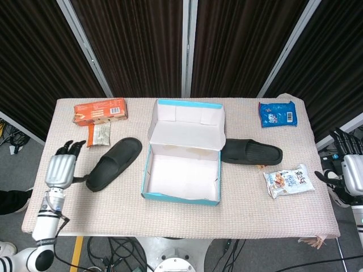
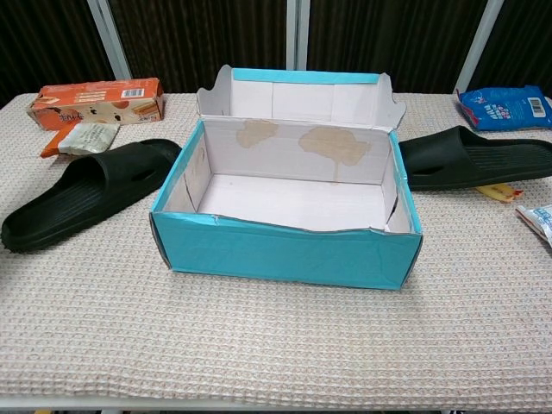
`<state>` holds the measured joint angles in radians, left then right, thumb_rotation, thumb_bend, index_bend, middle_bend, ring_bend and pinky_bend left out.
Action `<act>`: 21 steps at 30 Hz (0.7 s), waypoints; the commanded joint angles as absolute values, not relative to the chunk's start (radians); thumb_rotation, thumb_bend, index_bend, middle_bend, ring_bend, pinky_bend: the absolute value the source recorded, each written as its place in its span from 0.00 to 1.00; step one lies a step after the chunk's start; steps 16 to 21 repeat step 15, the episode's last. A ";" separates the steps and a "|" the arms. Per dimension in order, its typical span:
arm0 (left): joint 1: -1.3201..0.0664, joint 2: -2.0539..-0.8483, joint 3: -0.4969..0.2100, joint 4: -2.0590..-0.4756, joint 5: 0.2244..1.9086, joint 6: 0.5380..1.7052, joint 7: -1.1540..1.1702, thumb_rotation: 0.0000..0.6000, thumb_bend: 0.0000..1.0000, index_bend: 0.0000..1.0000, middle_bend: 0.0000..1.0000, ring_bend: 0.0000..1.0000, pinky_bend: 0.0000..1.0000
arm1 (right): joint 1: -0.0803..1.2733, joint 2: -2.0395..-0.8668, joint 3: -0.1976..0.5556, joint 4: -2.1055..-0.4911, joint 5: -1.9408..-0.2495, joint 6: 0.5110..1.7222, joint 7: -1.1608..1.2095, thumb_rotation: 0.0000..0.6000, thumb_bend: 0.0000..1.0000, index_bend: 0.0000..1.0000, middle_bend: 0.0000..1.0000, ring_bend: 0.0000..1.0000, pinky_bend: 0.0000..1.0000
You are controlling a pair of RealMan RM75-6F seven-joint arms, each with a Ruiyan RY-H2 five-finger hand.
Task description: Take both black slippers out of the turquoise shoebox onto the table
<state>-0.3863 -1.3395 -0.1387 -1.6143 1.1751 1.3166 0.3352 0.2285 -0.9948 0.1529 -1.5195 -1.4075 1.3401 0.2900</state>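
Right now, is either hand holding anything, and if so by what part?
Nothing is held. The left hand is open beside the left slipper, and the right hand is open off the table's edge.

Both robot hands (image 1: 60, 168) (image 1: 353, 170) apparently open, fingers spread.

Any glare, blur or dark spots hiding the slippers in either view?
Head view: even light, left slipper and right slipper sharp, soft shadows only. Chest view: no glare, both crisp, the right one cut by the frame edge; shoebox interior is evenly lit.
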 commanded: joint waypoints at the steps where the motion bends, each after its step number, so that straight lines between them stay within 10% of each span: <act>1: -0.318 -1.263 -0.101 -1.520 1.254 1.381 0.237 1.00 0.00 0.15 0.16 0.09 0.21 | 0.193 -0.993 0.102 -1.506 -1.466 1.358 0.357 1.00 0.07 0.00 0.00 0.00 0.00; 21: -0.083 -1.172 0.003 -1.522 1.354 1.599 0.121 1.00 0.00 0.19 0.19 0.09 0.20 | 0.103 -1.041 0.046 -1.514 -1.547 1.489 0.374 1.00 0.07 0.00 0.00 0.00 0.00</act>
